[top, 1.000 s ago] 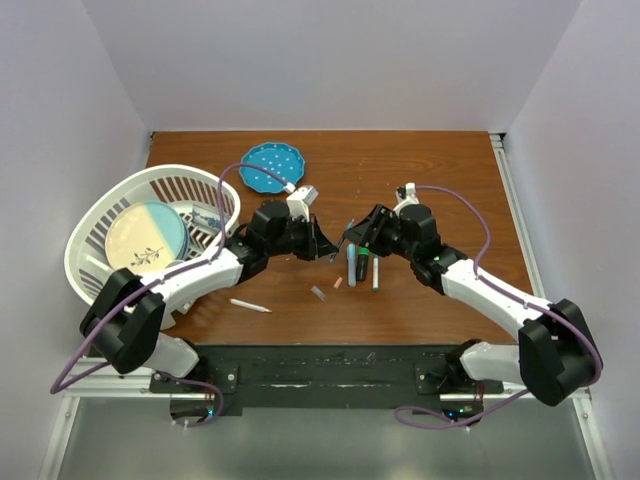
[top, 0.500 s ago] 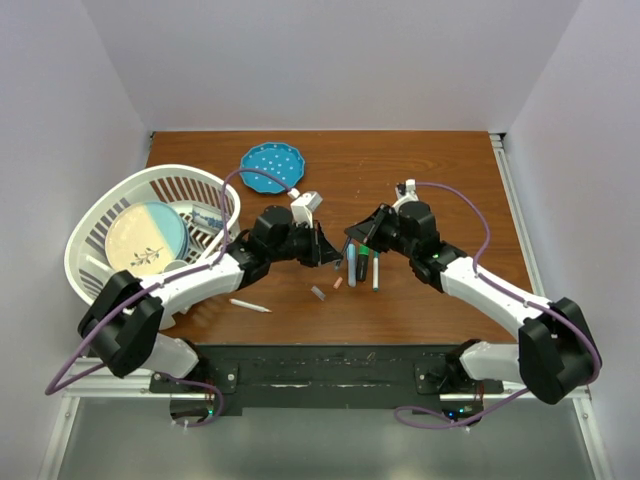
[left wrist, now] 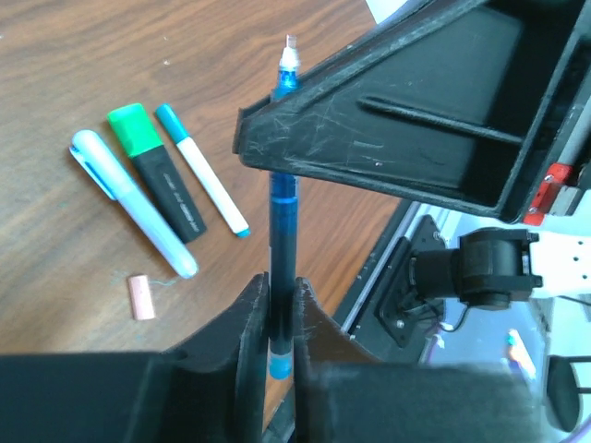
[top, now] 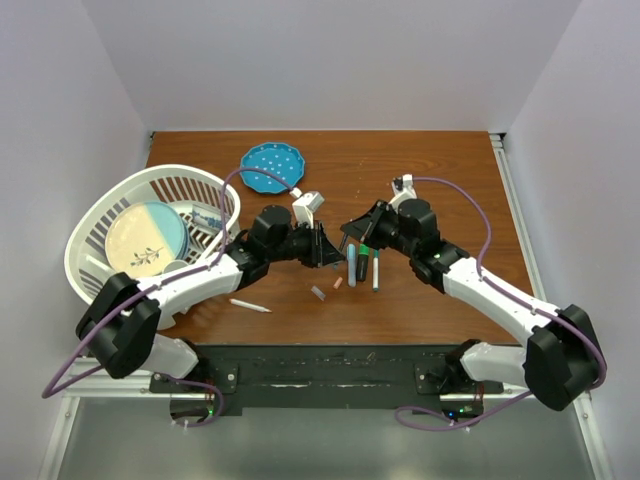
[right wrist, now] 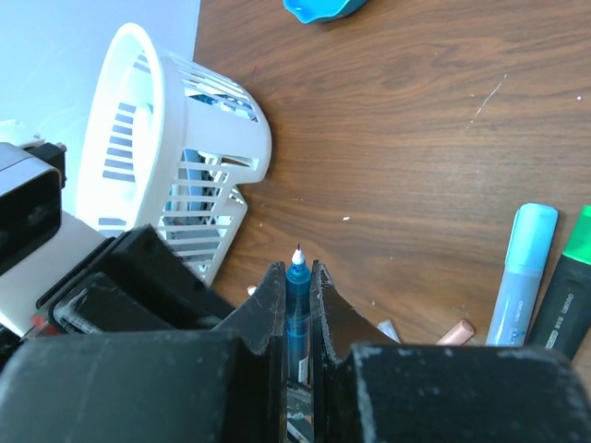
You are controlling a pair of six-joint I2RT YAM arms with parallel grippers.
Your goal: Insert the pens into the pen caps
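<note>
Above the table (top: 430, 170), between the two arms: the blue pen (left wrist: 282, 231), held aloft. The right fingers (right wrist: 268, 314) are closed on it just behind the nib. The left fingers (left wrist: 249, 323) flank its tail, though you cannot tell whether they pinch. Part the arms while both hold, and the pen may twist or drop. Its long axis runs from left fingers to right, the bare nib pointing beyond the right.
</note>
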